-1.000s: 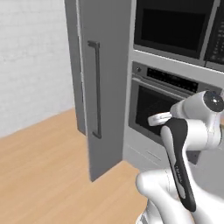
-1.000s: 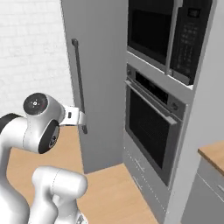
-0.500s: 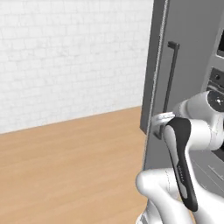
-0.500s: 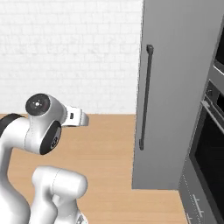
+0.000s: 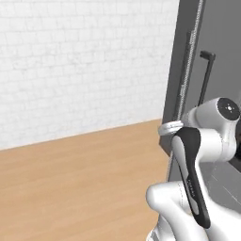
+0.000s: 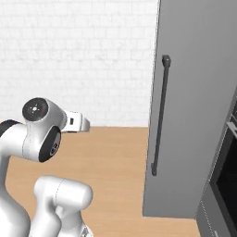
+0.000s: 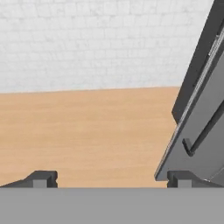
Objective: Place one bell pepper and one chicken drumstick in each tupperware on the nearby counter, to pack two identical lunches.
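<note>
The bell pepper, the chicken drumstick, the tupperware and the counter are out of view. My gripper (image 7: 111,179) is open in the hand view. Its two dark fingertips (image 7: 41,178) stand far apart with nothing between them, over bare wooden floor. My arm is folded close to the base, its white elbow (image 5: 221,113) in front of a tall grey door.
A tall grey cabinet door with a dark vertical handle (image 6: 159,115) stands close on the right, its edge (image 5: 188,70) beside my arm. A dark oven front (image 6: 229,176) peeks in at the far right. A white brick wall (image 5: 84,61) rises behind light wooden floor (image 5: 70,188).
The whole picture has shifted: the camera has swung left, so the oven stack slid off to the right and the brick wall and floor came in. The gripper stays open.
</note>
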